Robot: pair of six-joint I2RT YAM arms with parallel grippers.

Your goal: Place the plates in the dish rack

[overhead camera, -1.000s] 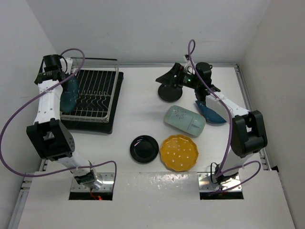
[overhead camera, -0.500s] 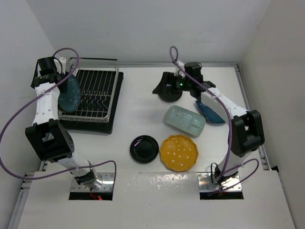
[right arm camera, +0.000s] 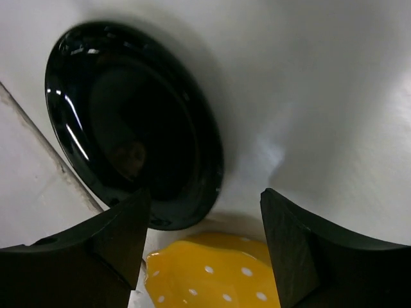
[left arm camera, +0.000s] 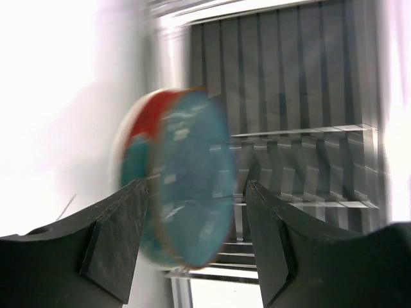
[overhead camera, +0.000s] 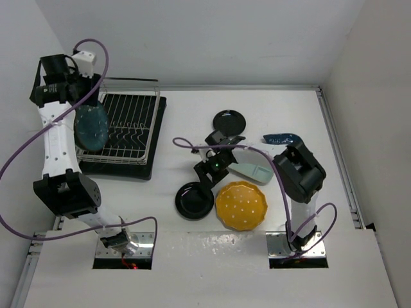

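Nearest the arm bases: yellow plate (overhead camera: 241, 205), dotted, flat on the table (overhead camera: 173, 167). Near black plate (overhead camera: 194, 200) lies just left of it; the two rims are close, and I cannot tell if they touch.

Right arm is folded low across the table. Right fingers (right arm camera: 96, 250) are spread apart and hold nothing. In the right wrist view the near black plate's rim reaches the top of the gap between them, with the yellow plate's edge at the bottom of that view.

Pale green dish (overhead camera: 257, 171) lies behind the yellow plate, partly hidden by the right arm.

Blue plate (overhead camera: 282, 137) is further back on the right. Far black plate (overhead camera: 229, 120) is well apart from the near one.

Far left: dish rack (overhead camera: 128, 125) on a black mat (overhead camera: 151, 168). Left fingers (left arm camera: 122, 224) are open by the teal plate (left arm camera: 189, 192). The plate stands on edge, its back showing red, in the rack's left side. The left wrist view is blurred
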